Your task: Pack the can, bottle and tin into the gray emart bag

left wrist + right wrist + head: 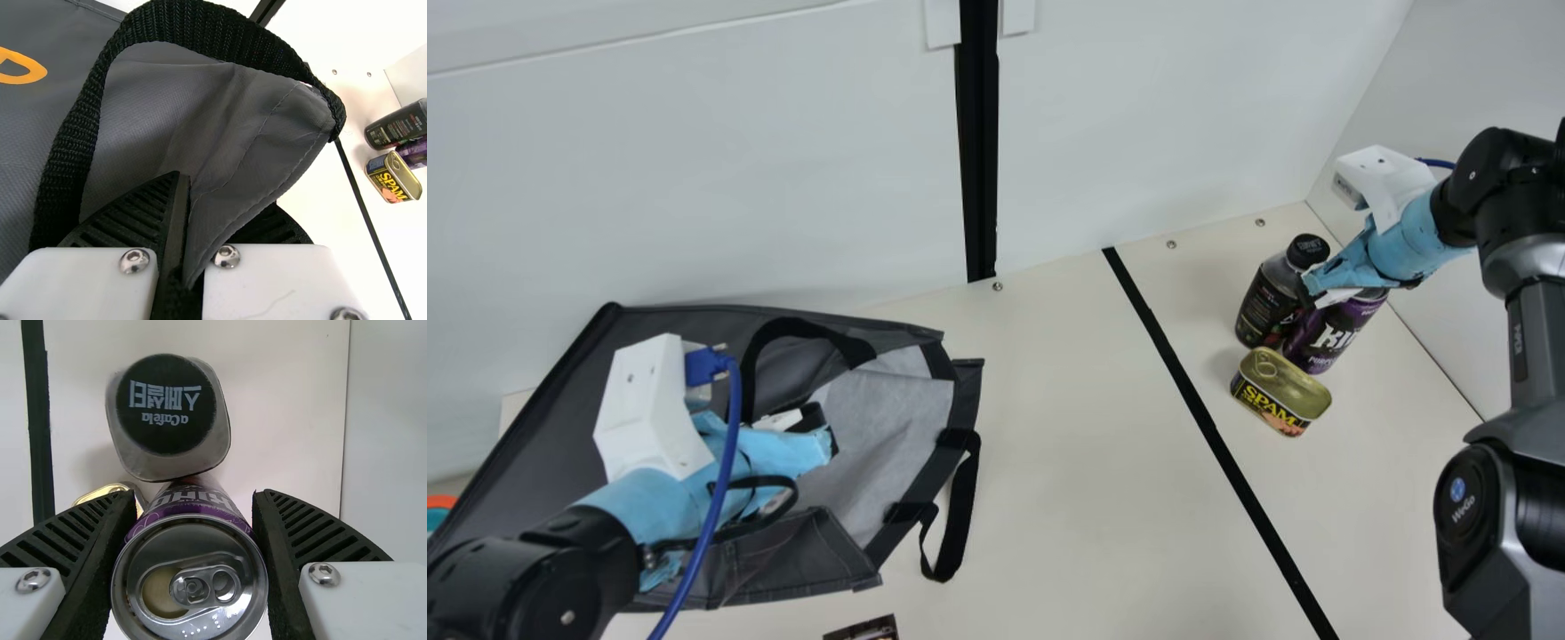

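The gray bag (543, 418) lies at the left with its opening toward the right. My left gripper (825, 434) is over it; in the left wrist view that gripper (220, 200) is shut on a fold of the bag (247, 133) beside a black strap. At the right, my right gripper (1316, 289) is at the upper part of the purple can (1329, 333). The right wrist view has this gripper (193, 497) with fingers against both sides of the can (190, 587). The dark bottle (1264, 304) stands close beside it. The tin (1280, 391) sits in front of them.
A black line (1209, 427) runs along the table between bag and goods. A strap (951, 524) hangs off the bag's right side. A dark packet (867, 628) lies at the near edge. White walls rise behind and at the right. An orange and teal item (438, 511) is at far left.
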`<state>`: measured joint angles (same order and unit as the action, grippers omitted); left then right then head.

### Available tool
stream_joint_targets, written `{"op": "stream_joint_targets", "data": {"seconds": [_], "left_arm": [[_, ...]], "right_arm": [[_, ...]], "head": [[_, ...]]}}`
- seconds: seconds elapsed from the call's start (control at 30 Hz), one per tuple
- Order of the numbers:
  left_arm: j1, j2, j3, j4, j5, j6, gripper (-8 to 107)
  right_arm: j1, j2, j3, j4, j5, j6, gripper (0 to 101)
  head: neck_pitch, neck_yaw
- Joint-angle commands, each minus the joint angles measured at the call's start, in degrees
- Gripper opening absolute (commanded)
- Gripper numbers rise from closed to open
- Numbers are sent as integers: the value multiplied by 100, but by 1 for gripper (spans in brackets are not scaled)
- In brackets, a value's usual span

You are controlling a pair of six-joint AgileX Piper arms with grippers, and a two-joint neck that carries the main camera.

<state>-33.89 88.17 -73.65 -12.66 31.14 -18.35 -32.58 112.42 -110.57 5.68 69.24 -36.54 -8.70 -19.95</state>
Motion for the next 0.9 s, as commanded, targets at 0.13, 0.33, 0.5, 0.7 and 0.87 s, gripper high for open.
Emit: {"op": "stream_joint_targets", "data": {"seconds": [0.13, 0.33, 0.5, 0.7, 0.87], "left_arm": [[0, 0, 0, 0, 0, 0, 10], [0, 0, 0, 0, 0, 0, 10], [0, 0, 0, 0, 0, 0, 10], [0, 0, 0, 0, 0, 0, 10], [0, 0, 0, 0, 0, 0, 10]], "right_arm": [[57, -205, 85, -19, 25, 28, 0], [150, -468, 222, -22, 60, 66, 0], [256, -701, 383, -31, 67, 125, 0], [423, -1004, 627, -30, 67, 199, 0], [602, -1252, 848, -17, 67, 275, 0]], "head": [[-130, -5], [-130, -5], [-130, -5], [-130, -5], [-130, -5]]}}
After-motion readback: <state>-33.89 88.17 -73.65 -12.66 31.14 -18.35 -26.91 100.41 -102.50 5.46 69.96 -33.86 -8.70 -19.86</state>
